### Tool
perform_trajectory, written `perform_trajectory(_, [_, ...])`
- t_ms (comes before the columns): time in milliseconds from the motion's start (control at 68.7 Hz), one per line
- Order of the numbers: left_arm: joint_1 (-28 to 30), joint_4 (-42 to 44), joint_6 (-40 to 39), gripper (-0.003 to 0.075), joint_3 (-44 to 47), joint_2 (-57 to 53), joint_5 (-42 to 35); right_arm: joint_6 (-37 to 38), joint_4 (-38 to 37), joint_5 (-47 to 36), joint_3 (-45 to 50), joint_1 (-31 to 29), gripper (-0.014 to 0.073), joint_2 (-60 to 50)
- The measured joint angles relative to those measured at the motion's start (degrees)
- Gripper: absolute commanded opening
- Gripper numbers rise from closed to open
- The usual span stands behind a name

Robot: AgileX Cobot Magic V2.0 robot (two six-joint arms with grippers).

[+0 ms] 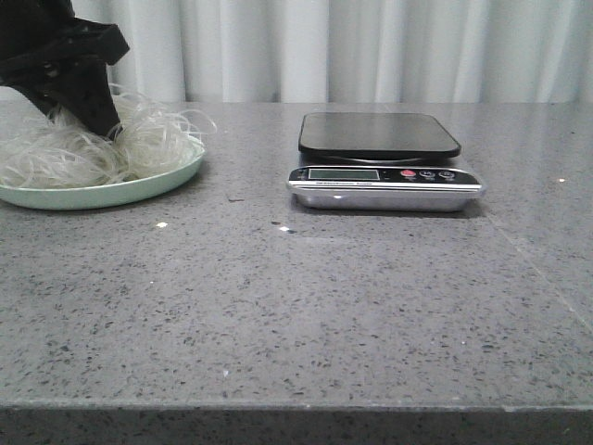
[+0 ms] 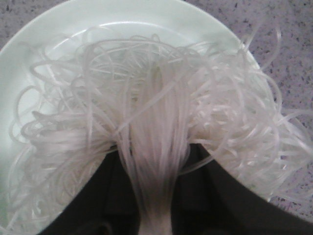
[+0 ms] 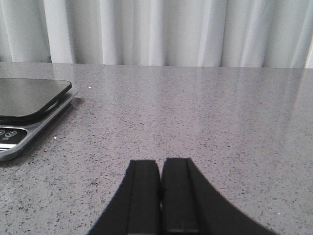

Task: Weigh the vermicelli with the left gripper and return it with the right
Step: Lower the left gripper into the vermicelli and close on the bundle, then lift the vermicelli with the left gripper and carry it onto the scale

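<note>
A grey speckled table (image 1: 306, 306) is backed by white curtains (image 1: 371, 46). The glossy, looping white vermicelli (image 2: 156, 127) is heaped on a pale green plate (image 1: 111, 193), a bundle pinched by the left gripper (image 1: 107, 125); the right gripper (image 3: 160, 196) is pressed together.

One plate (image 1: 111, 190) — one scale (image 1: 384, 176)

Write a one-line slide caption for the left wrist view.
Left end effector pinching a bundle of translucent white vermicelli strands over the pale green round plate on the grey speckled table.
</note>
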Motion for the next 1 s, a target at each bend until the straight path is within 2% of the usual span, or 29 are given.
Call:
perform_trajectory(291, [0.00, 0.45, 0.00, 0.0144, -7.47, 0.66, 7.83, 0.00, 0.00, 0.00, 0.00, 0.00, 0.0150, 0.00])
perform_trajectory(568, [0.00, -1.67, 0.00, 0.0144, -21.74, 0.66, 13.30, 0.00, 0.00, 0.00, 0.00, 0.00, 0.0150, 0.00])
perform_trajectory(801, [-4.82, -2.92, 0.00, 0.0144, -30.05, 0.66, 10.51, 0.00, 0.00, 0.00, 0.00, 0.00, 0.0150, 0.00])
perform_trajectory(1004, [-13.44, -3.28, 0.00, 0.0144, -31.13, 2.47, 1.40, 0.00, 0.00, 0.00, 0.00, 0.00, 0.0150, 0.00])
